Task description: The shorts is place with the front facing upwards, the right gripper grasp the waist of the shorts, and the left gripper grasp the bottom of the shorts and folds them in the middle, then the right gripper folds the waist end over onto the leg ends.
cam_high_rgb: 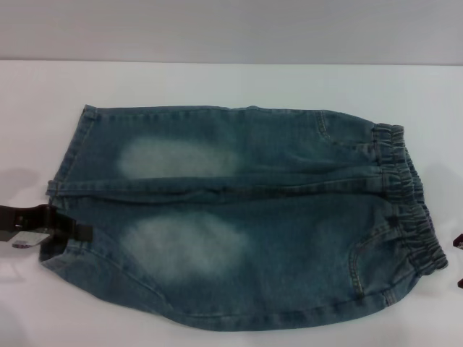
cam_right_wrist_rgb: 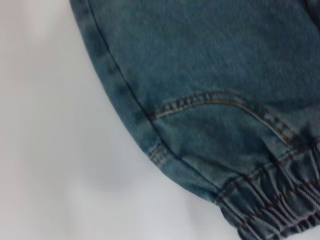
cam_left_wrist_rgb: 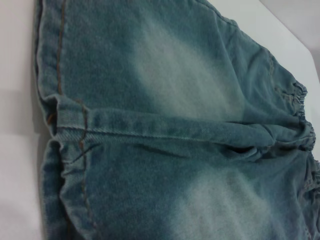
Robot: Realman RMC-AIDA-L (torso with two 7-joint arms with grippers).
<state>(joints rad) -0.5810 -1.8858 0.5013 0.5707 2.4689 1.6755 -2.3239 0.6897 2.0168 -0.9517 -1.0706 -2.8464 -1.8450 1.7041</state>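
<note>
- Left gripper (cam_high_rgb: 61,235) sits at the leg hem of the shorts (cam_high_rgb: 246,217) at about 9 o'clock in our head view; its dark body lies against the near leg's hem, but we cannot tell whether its fingers are parted or closed on the cloth.
- We see only a dark sliver of the right gripper (cam_high_rgb: 459,242) at the 3 o'clock edge of the head view, just beside the elastic waistband (cam_high_rgb: 412,210); it is part open.
- Our head view alone shows the whole garment: denim shorts lying flat, front up, on the white table (cam_high_rgb: 217,83), waist toward 3 o'clock, leg ends toward 9 o'clock, with a pale faded patch on each leg.
- Our left wrist view shows what the head view blurs: the two leg hems (cam_left_wrist_rgb: 65,125) meeting at the centre seam, with orange stitching.
- Our right wrist view adds the curved pocket seam (cam_right_wrist_rgb: 220,102) and the gathered waistband corner beside bare table; neither wrist view shows its own fingers.
</note>
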